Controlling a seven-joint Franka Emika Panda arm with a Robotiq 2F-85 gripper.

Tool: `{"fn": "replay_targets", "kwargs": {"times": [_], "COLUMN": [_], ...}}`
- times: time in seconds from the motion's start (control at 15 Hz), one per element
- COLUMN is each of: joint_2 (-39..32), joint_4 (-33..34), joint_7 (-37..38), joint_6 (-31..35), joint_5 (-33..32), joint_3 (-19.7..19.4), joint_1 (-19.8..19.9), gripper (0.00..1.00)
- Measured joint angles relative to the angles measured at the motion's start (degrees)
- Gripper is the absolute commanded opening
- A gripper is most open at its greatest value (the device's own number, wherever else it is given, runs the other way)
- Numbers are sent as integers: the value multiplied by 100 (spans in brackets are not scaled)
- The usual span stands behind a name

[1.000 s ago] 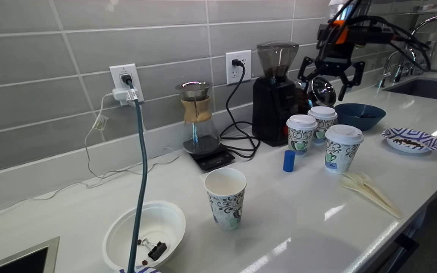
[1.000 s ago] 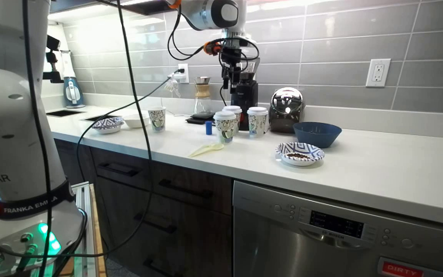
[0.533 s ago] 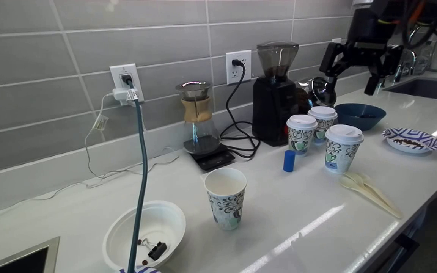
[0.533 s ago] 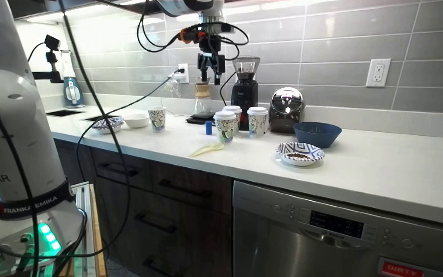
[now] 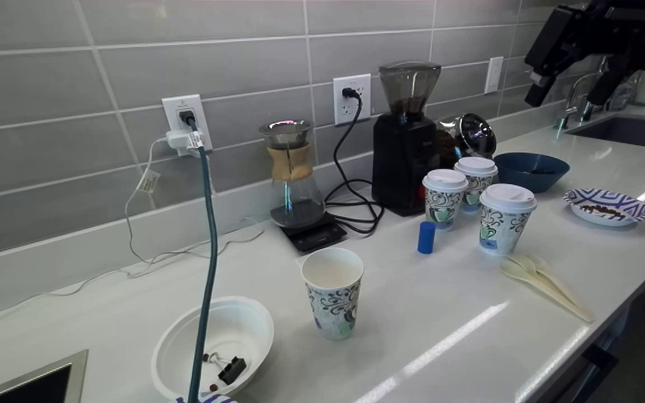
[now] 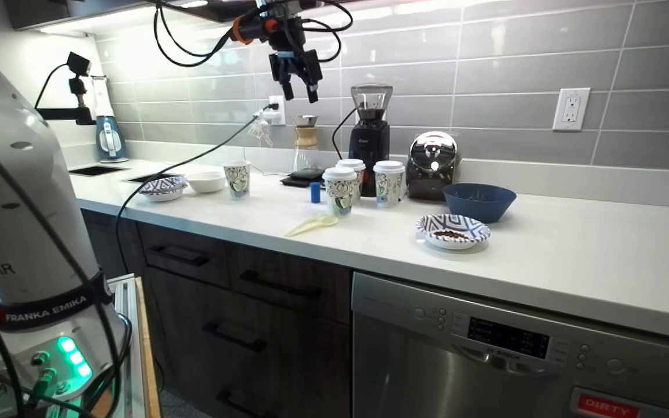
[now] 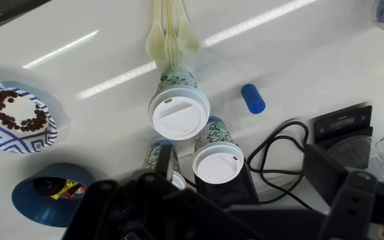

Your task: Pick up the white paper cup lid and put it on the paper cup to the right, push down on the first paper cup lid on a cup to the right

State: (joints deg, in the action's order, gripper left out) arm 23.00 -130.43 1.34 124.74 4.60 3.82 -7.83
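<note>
May come down off-centre with the gripper (image 6: pixel 300 94), at upper middle with jaws spread on nothing, and so tip, dent or jostle the three close-set paper cups (image 6: pixel 341 200) near the frame's centre; or may press too lightly and leave a rim unsnapped. Find every visible white paper cup lid (image 7: pixel 179 115) sitting on one of these; cannot tell the one meant. In the wrist view, lose part of the bowl-side lid (image 6: pixel 388 167) behind a finger (image 7: pixel 164 160); see it whole in both exterior views. From the wrist alone, make out bright wrappers (image 7: pixel 63 190) in the dark blue bowl (image 7: pixel 32 206) at lower left. Get the lidless cup (image 5: pixel 333 302) whole only in both exterior views.
</note>
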Motion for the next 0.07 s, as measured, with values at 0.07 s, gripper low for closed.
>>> {"fn": "replay_targets", "kwargs": {"times": [0.07], "joint_2": [15], "joint_4": [-33], "joint_7": [-6], "joint_6": [25], "joint_5": [0], "joint_3": [0], "joint_1": [0], "gripper": [100]}}
